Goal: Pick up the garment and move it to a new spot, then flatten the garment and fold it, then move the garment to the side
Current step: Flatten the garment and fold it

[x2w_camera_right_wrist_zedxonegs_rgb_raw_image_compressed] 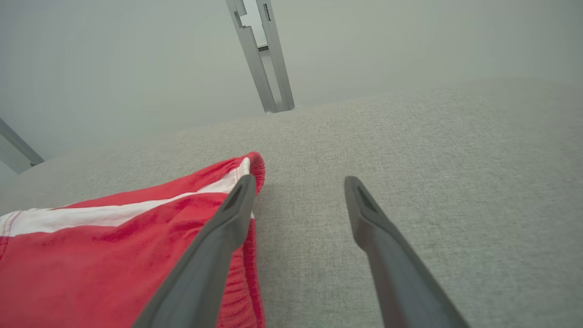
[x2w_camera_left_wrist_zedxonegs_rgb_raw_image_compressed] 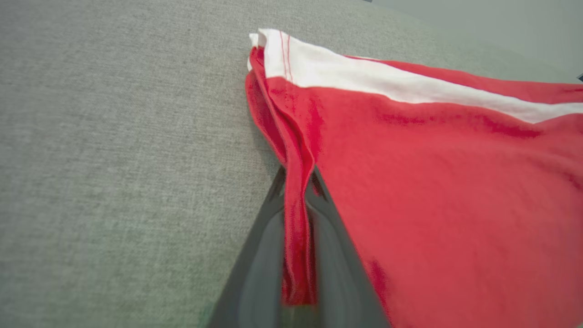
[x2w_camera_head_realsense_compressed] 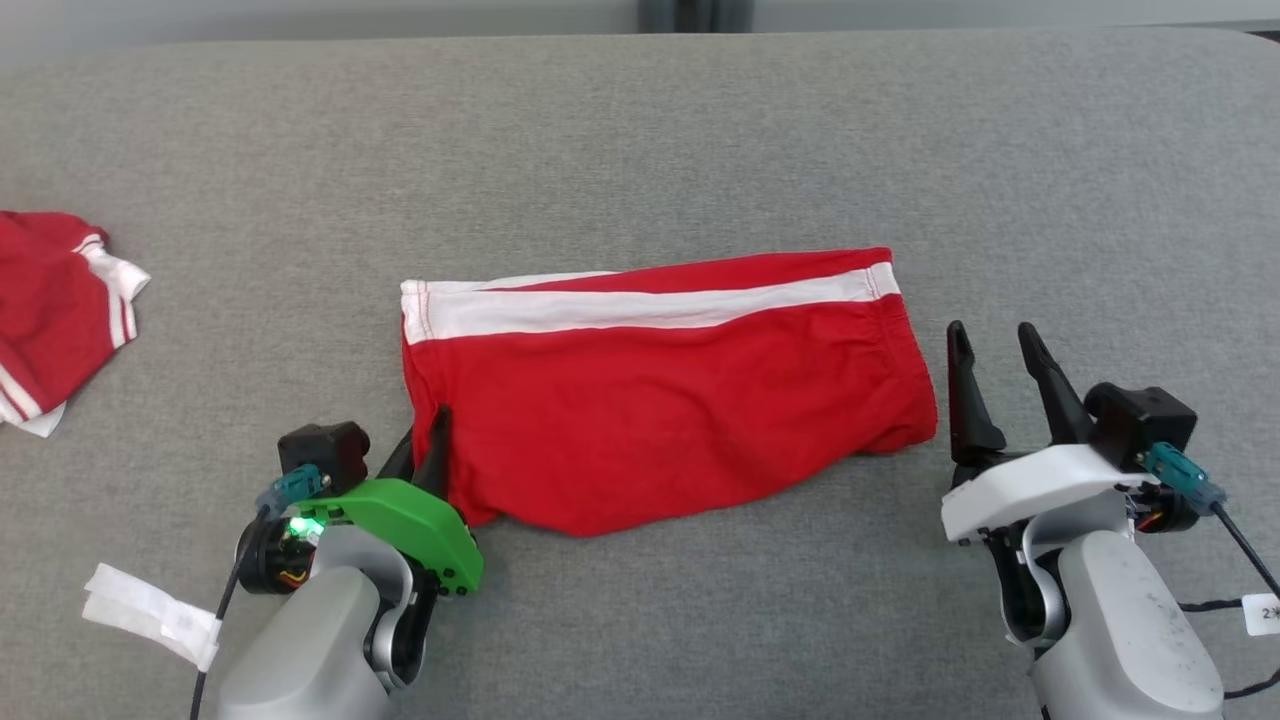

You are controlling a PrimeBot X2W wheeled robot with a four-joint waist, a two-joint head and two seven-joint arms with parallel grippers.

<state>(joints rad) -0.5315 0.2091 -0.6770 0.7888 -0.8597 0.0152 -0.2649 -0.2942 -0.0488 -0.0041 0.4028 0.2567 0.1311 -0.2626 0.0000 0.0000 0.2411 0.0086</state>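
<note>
The garment (x2w_camera_head_realsense_compressed: 660, 400) is a pair of red shorts with a white stripe along its far edge, lying flat across the middle of the grey surface. My left gripper (x2w_camera_head_realsense_compressed: 430, 440) sits at the shorts' near-left edge and is shut on a fold of the red hem (x2w_camera_left_wrist_zedxonegs_rgb_raw_image_compressed: 298, 218), which runs between the two dark fingers. My right gripper (x2w_camera_head_realsense_compressed: 1000, 355) stands open just right of the waistband end (x2w_camera_right_wrist_zedxonegs_rgb_raw_image_compressed: 255, 166), its fingers apart with nothing between them; the left fingertip (x2w_camera_right_wrist_zedxonegs_rgb_raw_image_compressed: 243, 187) is next to the cloth edge.
A second red and white garment (x2w_camera_head_realsense_compressed: 55, 310) lies crumpled at the far left edge. The grey padded surface (x2w_camera_head_realsense_compressed: 640, 130) stretches bare behind and to the right of the shorts. A metal frame post (x2w_camera_right_wrist_zedxonegs_rgb_raw_image_compressed: 266, 54) stands beyond the far edge.
</note>
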